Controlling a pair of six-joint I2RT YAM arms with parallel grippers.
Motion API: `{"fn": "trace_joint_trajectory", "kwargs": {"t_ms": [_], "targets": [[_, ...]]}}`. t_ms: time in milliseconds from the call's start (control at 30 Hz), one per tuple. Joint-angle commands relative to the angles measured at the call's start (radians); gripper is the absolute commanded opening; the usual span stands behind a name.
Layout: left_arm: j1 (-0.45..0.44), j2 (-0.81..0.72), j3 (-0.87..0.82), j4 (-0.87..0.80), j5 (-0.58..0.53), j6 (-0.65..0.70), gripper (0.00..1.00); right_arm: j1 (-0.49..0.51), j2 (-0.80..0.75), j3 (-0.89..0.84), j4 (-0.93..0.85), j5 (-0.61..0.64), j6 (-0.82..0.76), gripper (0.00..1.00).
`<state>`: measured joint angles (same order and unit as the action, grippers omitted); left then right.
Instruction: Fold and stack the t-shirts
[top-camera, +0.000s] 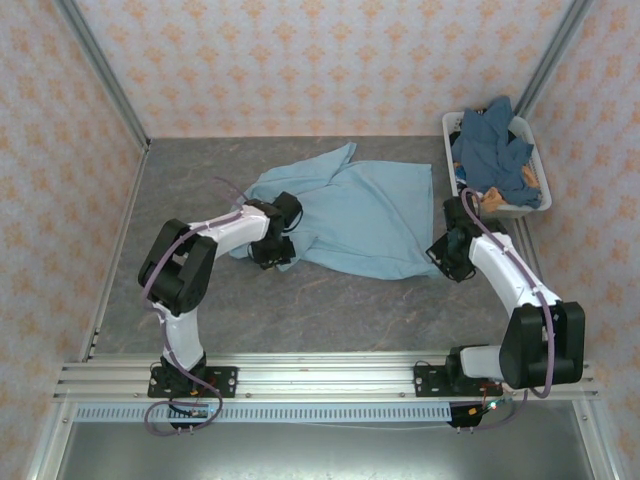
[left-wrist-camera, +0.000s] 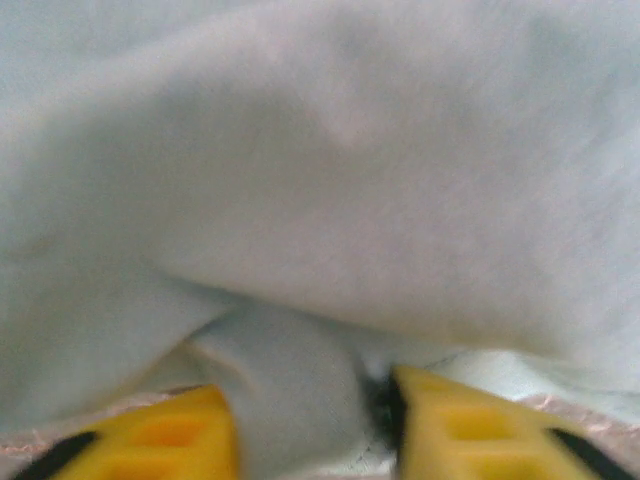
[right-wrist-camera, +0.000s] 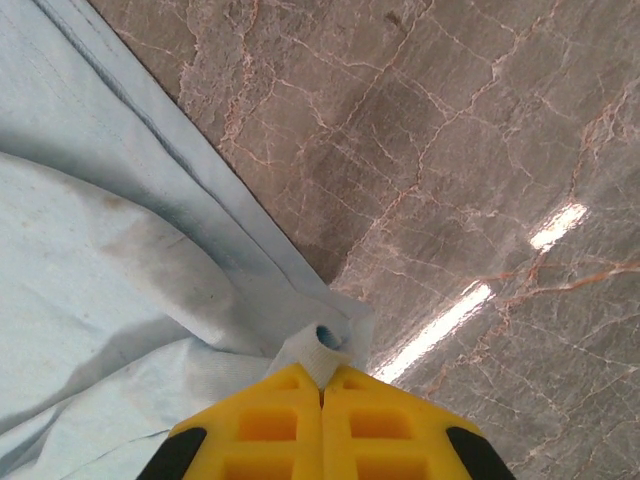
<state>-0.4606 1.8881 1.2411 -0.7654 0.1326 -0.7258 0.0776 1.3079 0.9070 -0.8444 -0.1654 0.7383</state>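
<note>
A light sky-blue t-shirt (top-camera: 360, 215) lies crumpled and partly spread across the middle of the marble table. My left gripper (top-camera: 273, 248) is at its left edge; in the left wrist view a thick fold of the t-shirt (left-wrist-camera: 350, 180) sits between the yellow fingers (left-wrist-camera: 190, 440), gripper (left-wrist-camera: 315, 430) closing on it. My right gripper (top-camera: 447, 256) is at the shirt's lower right corner. In the right wrist view the gripper (right-wrist-camera: 322, 385) is shut on a small rolled pinch of the t-shirt's (right-wrist-camera: 120, 280) hem. More t-shirts (top-camera: 495, 150) in darker blue are heaped in the basket.
A white plastic basket (top-camera: 536, 205) stands at the back right, close to the right arm. Bare marble table (top-camera: 330, 310) lies in front of the shirt. Patterned walls close in the left, back and right sides.
</note>
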Motion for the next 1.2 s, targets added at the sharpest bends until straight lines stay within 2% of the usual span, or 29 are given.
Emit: {"fn": "trace_joint_trajectory", "kwargs": {"t_ms": [0, 200, 400, 600, 633, 733, 800, 933, 1067, 1167], "targets": [[0.000, -0.064, -0.033, -0.005, -0.122, 0.002, 0.00, -0.003, -0.017, -0.003, -0.015, 0.025, -0.017, 0.00], [0.002, -0.381, -0.080, -0.153, -0.264, -0.023, 0.00, -0.004, -0.021, 0.068, -0.065, 0.052, -0.036, 0.00], [0.025, -0.656, -0.144, -0.261, -0.313, -0.060, 0.00, -0.003, -0.068, 0.098, -0.145, 0.077, -0.039, 0.00], [0.028, -0.873, -0.291, -0.378, -0.430, -0.144, 0.00, -0.004, -0.161, -0.067, -0.218, 0.085, 0.024, 0.00], [0.030, -0.907, -0.318, -0.392, -0.448, -0.164, 0.00, -0.003, -0.173, -0.104, -0.221, 0.090, 0.043, 0.07], [0.038, -0.960, -0.383, -0.385, -0.428, -0.188, 0.00, -0.004, -0.195, -0.175, -0.223, 0.096, 0.102, 0.41], [0.037, -0.955, -0.394, -0.386, -0.408, -0.193, 0.00, -0.004, -0.205, -0.188, -0.224, 0.084, 0.136, 0.51], [0.038, -0.942, -0.394, -0.371, -0.375, -0.181, 0.00, -0.004, -0.234, -0.217, -0.189, 0.013, 0.197, 0.53], [0.039, -0.946, -0.391, -0.363, -0.360, -0.173, 0.00, 0.008, -0.289, -0.314, -0.090, -0.142, 0.307, 0.52], [0.038, -0.948, -0.389, -0.362, -0.353, -0.170, 0.00, 0.058, -0.325, -0.393, -0.013, -0.232, 0.416, 0.52]]}}
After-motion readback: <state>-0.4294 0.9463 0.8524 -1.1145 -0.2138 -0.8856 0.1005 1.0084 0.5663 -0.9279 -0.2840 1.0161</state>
